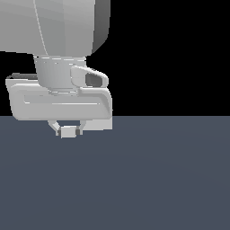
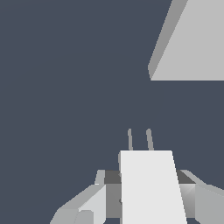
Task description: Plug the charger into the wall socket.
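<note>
Presently logged, as I read it off my two feeds: item one, the gripper (image 1: 68,132), seen low under the arm's white hand housing (image 1: 60,103) in the exterior view, its two fingers clenched on item two, the charger (image 1: 68,131), an off-white block held between the pads. On the wrist feed I saw the same charger (image 2: 151,186) filling the gap between the fingers (image 2: 85,205), with two thin grey prongs (image 2: 140,140) standing out from its far end over the dark floor (image 2: 65,78). Item three, the wall socket (image 2: 192,39), appeared partly hidden behind the hand in the exterior view, and on the wrist feed as a pale slab with a shaded edge, cropped by the frame, lying at about one o'clock from the prongs and well apart from them; I could not see its holes. Item four, the floor (image 1: 157,179), was plain slate-grey.
</note>
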Controlling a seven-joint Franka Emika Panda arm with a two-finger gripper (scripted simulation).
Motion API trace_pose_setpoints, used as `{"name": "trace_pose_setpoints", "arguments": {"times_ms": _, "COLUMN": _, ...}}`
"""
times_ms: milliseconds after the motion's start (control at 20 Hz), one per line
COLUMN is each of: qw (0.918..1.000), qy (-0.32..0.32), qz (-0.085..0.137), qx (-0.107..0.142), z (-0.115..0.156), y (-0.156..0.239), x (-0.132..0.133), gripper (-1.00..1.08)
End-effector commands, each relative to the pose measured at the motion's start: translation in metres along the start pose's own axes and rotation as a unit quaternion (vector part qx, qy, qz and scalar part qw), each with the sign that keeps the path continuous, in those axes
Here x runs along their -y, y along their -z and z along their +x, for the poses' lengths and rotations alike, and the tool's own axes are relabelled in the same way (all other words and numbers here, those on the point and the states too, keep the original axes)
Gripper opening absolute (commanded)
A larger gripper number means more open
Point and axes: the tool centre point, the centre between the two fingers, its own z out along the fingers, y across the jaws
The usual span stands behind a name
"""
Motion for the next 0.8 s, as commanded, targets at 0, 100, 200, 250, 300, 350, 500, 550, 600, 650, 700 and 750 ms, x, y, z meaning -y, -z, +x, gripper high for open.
{"name": "trace_pose_setpoints", "arguments": {"times_ms": 0, "qw": 1.0000, "qy": 0.002, "qz": 0.000, "qx": 0.000, "z": 0.007, "y": 0.005, "x": -0.013, "gripper": -1.00}}
{"name": "trace_pose_setpoints", "arguments": {"times_ms": 100, "qw": 1.0000, "qy": 0.003, "qz": 0.001, "qx": 0.000, "z": 0.012, "y": 0.009, "x": -0.023, "gripper": -1.00}}
{"name": "trace_pose_setpoints", "arguments": {"times_ms": 200, "qw": 1.0000, "qy": 0.003, "qz": 0.001, "qx": 0.000, "z": 0.017, "y": 0.012, "x": -0.033, "gripper": -1.00}}
{"name": "trace_pose_setpoints", "arguments": {"times_ms": 250, "qw": 1.0000, "qy": 0.004, "qz": 0.002, "qx": 0.000, "z": 0.019, "y": 0.014, "x": -0.037, "gripper": -1.00}}
{"name": "trace_pose_setpoints", "arguments": {"times_ms": 300, "qw": 1.0000, "qy": 0.004, "qz": 0.002, "qx": 0.000, "z": 0.021, "y": 0.015, "x": -0.041, "gripper": -1.00}}
{"name": "trace_pose_setpoints", "arguments": {"times_ms": 350, "qw": 1.0000, "qy": 0.004, "qz": 0.002, "qx": 0.000, "z": 0.023, "y": 0.017, "x": -0.045, "gripper": -1.00}}
{"name": "trace_pose_setpoints", "arguments": {"times_ms": 500, "qw": 1.0000, "qy": 0.005, "qz": 0.003, "qx": 0.000, "z": 0.028, "y": 0.020, "x": -0.054, "gripper": -1.00}}
{"name": "trace_pose_setpoints", "arguments": {"times_ms": 550, "qw": 1.0000, "qy": 0.005, "qz": 0.003, "qx": 0.000, "z": 0.030, "y": 0.021, "x": -0.057, "gripper": -1.00}}
{"name": "trace_pose_setpoints", "arguments": {"times_ms": 600, "qw": 1.0000, "qy": 0.005, "qz": 0.004, "qx": 0.000, "z": 0.031, "y": 0.022, "x": -0.060, "gripper": -1.00}}
{"name": "trace_pose_setpoints", "arguments": {"times_ms": 650, "qw": 1.0000, "qy": 0.005, "qz": 0.004, "qx": 0.000, "z": 0.032, "y": 0.023, "x": -0.062, "gripper": -1.00}}
{"name": "trace_pose_setpoints", "arguments": {"times_ms": 700, "qw": 1.0000, "qy": 0.006, "qz": 0.004, "qx": 0.001, "z": 0.034, "y": 0.023, "x": -0.064, "gripper": -1.00}}
{"name": "trace_pose_setpoints", "arguments": {"times_ms": 750, "qw": 1.0000, "qy": 0.006, "qz": 0.004, "qx": 0.001, "z": 0.035, "y": 0.024, "x": -0.066, "gripper": -1.00}}
